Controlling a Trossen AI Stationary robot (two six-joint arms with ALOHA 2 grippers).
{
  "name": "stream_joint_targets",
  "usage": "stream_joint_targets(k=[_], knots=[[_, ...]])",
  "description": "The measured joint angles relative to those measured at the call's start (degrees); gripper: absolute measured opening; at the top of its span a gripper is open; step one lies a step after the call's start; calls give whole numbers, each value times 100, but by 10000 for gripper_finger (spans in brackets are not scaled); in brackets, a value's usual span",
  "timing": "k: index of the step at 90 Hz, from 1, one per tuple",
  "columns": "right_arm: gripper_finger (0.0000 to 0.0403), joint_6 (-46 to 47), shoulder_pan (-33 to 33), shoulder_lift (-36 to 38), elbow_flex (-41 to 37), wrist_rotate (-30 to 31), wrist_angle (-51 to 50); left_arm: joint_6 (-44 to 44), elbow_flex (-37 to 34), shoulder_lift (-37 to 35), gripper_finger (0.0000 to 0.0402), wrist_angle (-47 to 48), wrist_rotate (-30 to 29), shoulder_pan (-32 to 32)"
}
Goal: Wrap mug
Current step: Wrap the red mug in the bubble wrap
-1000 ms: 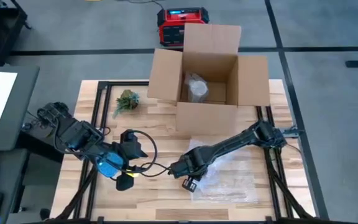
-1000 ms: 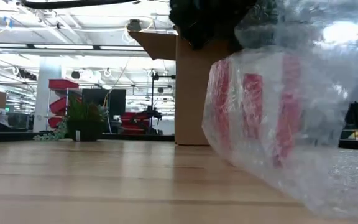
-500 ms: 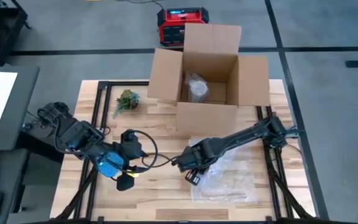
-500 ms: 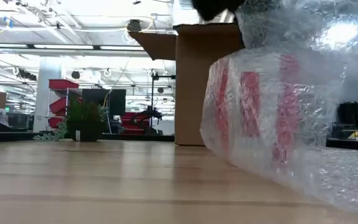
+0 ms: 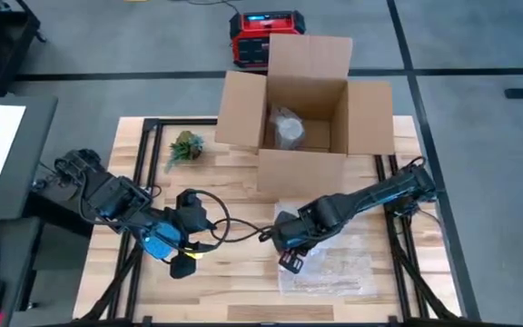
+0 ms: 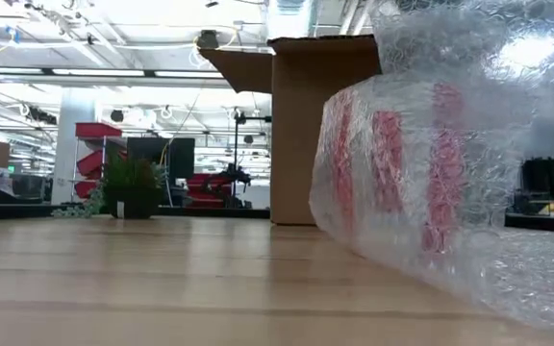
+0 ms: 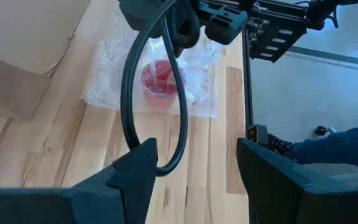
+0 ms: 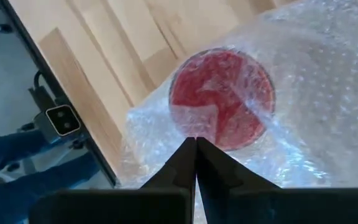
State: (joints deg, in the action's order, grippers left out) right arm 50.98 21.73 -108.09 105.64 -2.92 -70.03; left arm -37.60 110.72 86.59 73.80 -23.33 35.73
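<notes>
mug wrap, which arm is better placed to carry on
Right, probably. The right gripper hangs shut over the mug in its bubble wrap; the left gripper waits open, well aside.

This is a robotics lab or industrial workshop hall. The low view shows, at its upper left, a high ceiling with strip lights (image 6: 85, 71) and hanging cables, and red storage bins (image 6: 98, 131) with machinery at centre left. From above, a wooden table (image 5: 234, 195) on a black metal frame stands on a grey concrete floor (image 5: 479, 36), with a red power unit (image 5: 260, 34) at top centre.
</notes>
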Motion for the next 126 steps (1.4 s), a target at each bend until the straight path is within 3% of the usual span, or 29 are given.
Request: stream_joint_targets(k=[26,68,104,126], knots=[[0,73,41,7,-470,-1,677,-6,0,0,201,0,-9,-2],[0,137,117,-6,-657,22,711,-53,-2,32,201,3,-45,-2],[0,124,-9,-1187,-651,-374,881,-66,-4,68,201,-28,-59,-4],[0,100,-82,-1188,-647,-197,793,-122,-4,68,201,-39,-64,-4]])
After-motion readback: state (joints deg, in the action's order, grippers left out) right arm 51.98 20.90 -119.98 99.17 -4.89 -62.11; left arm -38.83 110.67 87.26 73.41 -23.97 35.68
